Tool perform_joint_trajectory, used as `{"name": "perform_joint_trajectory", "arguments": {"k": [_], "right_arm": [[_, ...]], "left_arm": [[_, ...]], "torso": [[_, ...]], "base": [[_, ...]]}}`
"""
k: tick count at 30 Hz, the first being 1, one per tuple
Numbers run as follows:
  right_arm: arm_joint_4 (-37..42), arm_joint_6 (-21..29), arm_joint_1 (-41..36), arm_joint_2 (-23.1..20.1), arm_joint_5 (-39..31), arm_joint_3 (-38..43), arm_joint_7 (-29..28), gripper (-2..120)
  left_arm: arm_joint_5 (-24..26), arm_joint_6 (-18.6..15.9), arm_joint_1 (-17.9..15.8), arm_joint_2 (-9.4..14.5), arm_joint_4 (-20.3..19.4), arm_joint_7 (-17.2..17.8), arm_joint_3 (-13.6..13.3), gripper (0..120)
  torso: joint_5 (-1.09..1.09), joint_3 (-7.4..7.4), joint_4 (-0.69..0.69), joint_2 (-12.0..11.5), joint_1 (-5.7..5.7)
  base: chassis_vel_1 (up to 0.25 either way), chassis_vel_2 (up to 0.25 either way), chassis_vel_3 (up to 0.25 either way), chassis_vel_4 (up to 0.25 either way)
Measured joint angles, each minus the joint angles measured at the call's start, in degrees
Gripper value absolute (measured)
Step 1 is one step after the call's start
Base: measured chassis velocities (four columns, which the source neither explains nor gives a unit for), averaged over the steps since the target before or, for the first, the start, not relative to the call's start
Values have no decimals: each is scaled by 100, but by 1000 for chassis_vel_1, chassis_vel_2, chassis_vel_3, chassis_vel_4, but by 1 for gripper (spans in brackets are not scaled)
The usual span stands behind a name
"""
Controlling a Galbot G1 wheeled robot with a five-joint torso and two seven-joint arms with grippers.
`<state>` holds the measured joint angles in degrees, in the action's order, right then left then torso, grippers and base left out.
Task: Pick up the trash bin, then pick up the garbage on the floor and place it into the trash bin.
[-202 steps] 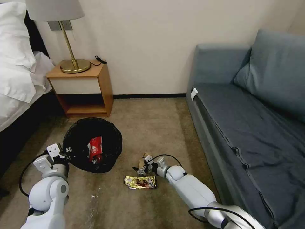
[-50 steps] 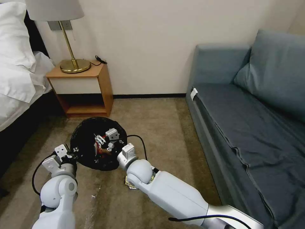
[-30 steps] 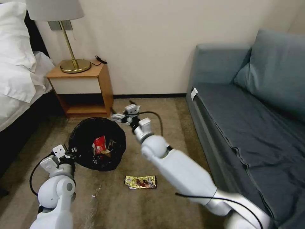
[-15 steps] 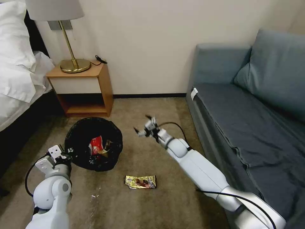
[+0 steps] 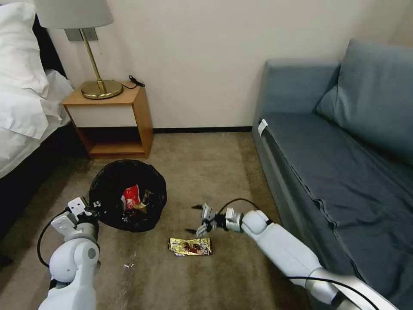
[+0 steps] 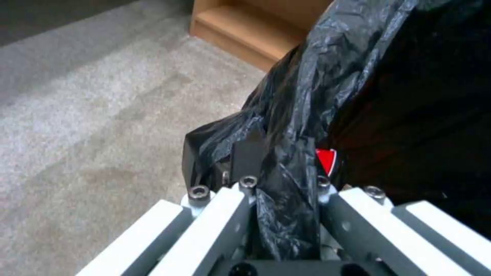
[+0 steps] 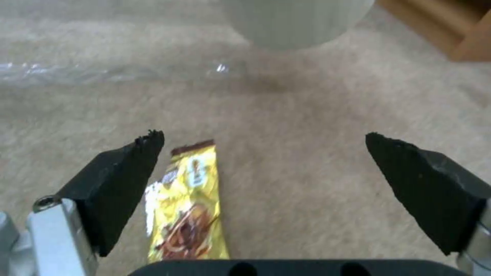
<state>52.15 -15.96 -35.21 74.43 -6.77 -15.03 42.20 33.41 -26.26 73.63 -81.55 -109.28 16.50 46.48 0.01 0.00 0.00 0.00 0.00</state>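
The trash bin (image 5: 127, 196) stands on the carpet at 10 o'clock from the gold wrapper (image 5: 190, 246), now holding the red-and-white packet (image 5: 130, 196) and the tan wad (image 5: 142, 203) dropped moments ago. The left gripper (image 6: 279, 199) stays clenched on the liner rim. The right gripper (image 5: 202, 220) has swung back with jaws released, hovering just above the wrapper, the remaining piece.

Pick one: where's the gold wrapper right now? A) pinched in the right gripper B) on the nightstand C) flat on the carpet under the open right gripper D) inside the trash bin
C: the gold wrapper lies flat on the carpet, with the right gripper spread open just above it and not touching; the right wrist view shows the wrapper beside one fingertip. The left gripper is clamped on the trash bin liner.
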Motion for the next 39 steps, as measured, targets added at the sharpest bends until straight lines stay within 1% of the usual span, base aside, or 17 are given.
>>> {"name": "perform_joint_trajectory", "arguments": {"k": [2, 5, 11, 21, 23, 29, 37, 38, 39], "right_arm": [[-253, -24, -79, 109, 210, 163, 117, 100], [-426, -66, -133, 161, 316, 278, 193, 100], [-620, -161, -313, 233, 467, 436, 292, 100], [-873, -298, -397, 336, 613, 633, 270, 100], [-970, -339, -417, 360, 674, 675, 263, 100], [-1256, -479, -525, 484, 845, 850, 173, 100], [-1393, -572, -611, 523, 993, 969, 152, 100], [-1436, -613, -624, 530, 1003, 998, 141, 96], [-1475, -649, -637, 539, 1004, 1030, 133, 90]], "left_arm": [[0, 1, 48, -16, -33, -6, 13, 1], [-12, 19, 73, -24, -39, -11, 24, 1], [-91, 93, 98, -42, -40, -26, 23, 1], [-127, 175, 123, -87, 21, -61, 4, 1], [-154, 237, 102, -95, 44, -29, 11, 1], [-154, 266, 76, -96, 44, 18, 20, 1], [-169, 282, 79, -115, 19, 78, 2, 1], [-176, 288, 93, -130, 19, 82, -4, 1], [-196, 290, 107, -153, 19, 83, -8, 1]], "torso": [[0, 0, 0, 0, 0], [-1, 0, 0, 0, 0], [0, 0, 0, 0, 0], [-1, 0, 0, 0, 0], [-1, 0, 0, 0, 0], [0, 0, 0, 0, 0], [0, 0, 0, 0, 0], [0, 0, 0, 0, 0], [-1, 0, 0, 0, 0]], "base": [[0, 0, 0, 0], [0, 0, 0, 0], [0, 0, 0, 0], [0, 0, 0, 0], [0, 0, 0, 0], [0, 0, 0, 0], [0, 0, 0, 0], [0, 0, 0, 0], [0, 0, 0, 0]]}}
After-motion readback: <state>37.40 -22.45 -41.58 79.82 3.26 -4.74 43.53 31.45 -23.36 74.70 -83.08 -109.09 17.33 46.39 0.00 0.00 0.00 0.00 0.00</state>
